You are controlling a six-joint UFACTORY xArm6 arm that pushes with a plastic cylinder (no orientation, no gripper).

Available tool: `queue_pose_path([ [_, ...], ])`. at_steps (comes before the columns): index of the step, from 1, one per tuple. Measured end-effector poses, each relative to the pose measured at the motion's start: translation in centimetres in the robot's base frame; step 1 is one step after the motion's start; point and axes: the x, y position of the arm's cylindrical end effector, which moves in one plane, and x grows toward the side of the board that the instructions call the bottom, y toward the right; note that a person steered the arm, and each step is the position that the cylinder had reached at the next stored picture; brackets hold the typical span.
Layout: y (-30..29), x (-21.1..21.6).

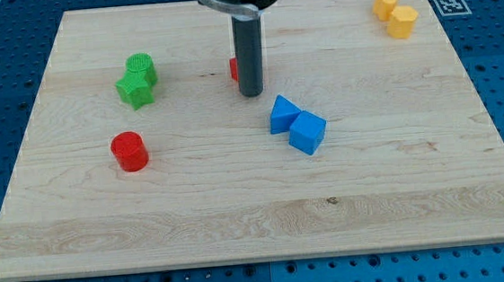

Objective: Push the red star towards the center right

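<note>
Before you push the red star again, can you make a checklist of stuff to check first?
1. Star found: partly ok. Only a sliver of the red star peeks out at the rod's left edge.
2. Tip position: my tip sits right by the star, on its right and a little lower. Touching or not: cannot tell.
3. Pushing side: not ok. To go right, I should be on the star's left.
4. Path to the centre right: ok. The blue blocks lie lower, the yellow blocks higher.
5. Right block: ok. The red cylinder is a different piece, far left.
6. Green blocks: ok, well off to the left.
</note>
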Motion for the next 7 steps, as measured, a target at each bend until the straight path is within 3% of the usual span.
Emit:
queue_pose_path([
  [2,-6.3,-0.6],
  [4,-4.4,-4.5],
  [7,1.2,-5.0],
])
